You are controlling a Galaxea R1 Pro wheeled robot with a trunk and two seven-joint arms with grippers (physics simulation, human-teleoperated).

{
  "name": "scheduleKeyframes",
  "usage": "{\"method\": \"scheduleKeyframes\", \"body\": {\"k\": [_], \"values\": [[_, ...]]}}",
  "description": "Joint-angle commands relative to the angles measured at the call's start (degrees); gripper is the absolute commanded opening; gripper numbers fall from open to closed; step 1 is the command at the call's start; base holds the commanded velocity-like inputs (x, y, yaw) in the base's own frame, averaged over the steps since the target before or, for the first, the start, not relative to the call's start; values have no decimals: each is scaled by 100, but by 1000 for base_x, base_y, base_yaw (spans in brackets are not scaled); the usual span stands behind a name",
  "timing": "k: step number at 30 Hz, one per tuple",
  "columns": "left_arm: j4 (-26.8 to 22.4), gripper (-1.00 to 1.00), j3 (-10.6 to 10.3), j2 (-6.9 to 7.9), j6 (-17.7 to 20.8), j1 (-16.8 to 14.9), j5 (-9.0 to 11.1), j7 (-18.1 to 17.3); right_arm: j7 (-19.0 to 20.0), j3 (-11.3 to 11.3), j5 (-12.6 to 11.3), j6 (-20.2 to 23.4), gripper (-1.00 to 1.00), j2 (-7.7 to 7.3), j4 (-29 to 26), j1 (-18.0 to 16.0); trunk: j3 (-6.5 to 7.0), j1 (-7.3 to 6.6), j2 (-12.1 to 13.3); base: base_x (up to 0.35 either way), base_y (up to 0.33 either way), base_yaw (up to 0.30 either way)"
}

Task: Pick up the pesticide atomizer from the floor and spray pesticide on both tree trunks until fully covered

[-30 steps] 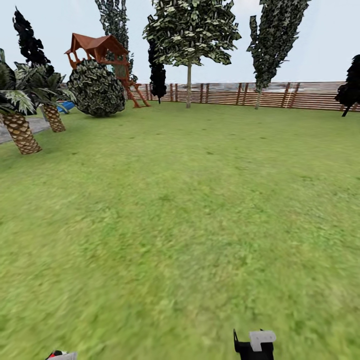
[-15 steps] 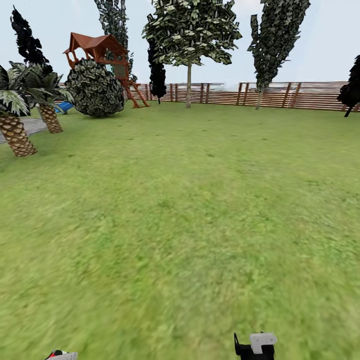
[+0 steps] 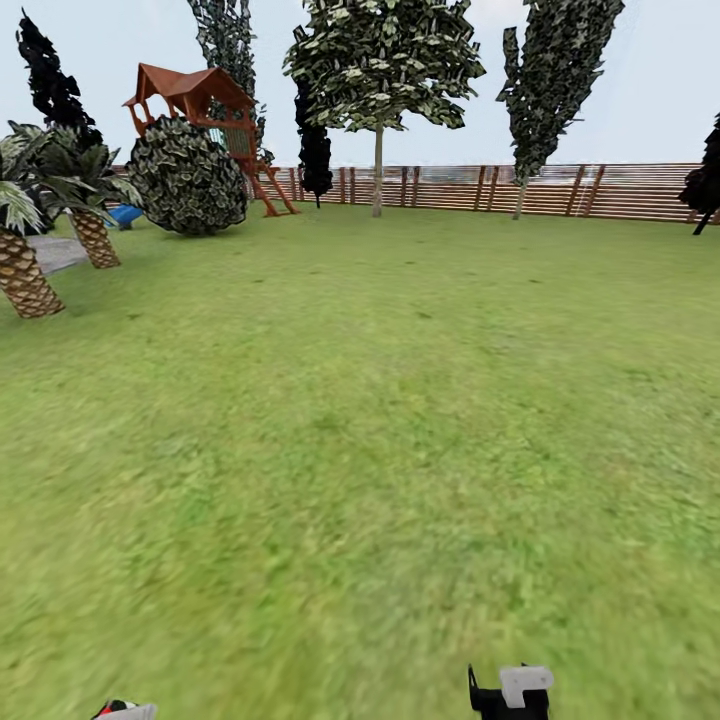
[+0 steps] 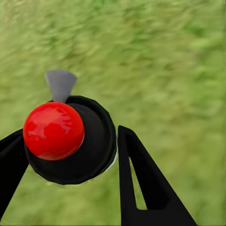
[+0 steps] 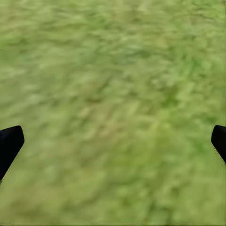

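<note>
Our left gripper [image 4: 66, 150] clamps the pesticide atomizer [image 4: 70, 139]; our right gripper [image 5: 113, 141] hangs spread over grass. Our view has moved slightly forward: the palm [image 3: 20, 270] sits nearer the frame's edge, trees [image 3: 378, 70] by the fence [image 3: 600, 190] ahead.

Bright, even daylight, pale sky [image 3: 660, 90]. Faint shadows under palms [image 3: 20, 280]. Grass [image 3: 360, 480] smeared/blurry, esp. near cam & both wrist views. Red ball [image 4: 53, 130] has soft glare.
</note>
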Motion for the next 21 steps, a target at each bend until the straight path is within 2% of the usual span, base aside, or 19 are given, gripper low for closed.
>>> {"method": "scheduleKeyframes", "body": {"k": [1,21], "values": [[3,-100,33,0,-15,-3,-3,-5,-60,44,21,-2,100,1,5,-4,-5,3,-2,340,0,0],[3,-100,32,-2,9,-3,-2,13,-50,38,0,-21,100,15,-19,-4,-5,3,-2,340,0,0]]}}
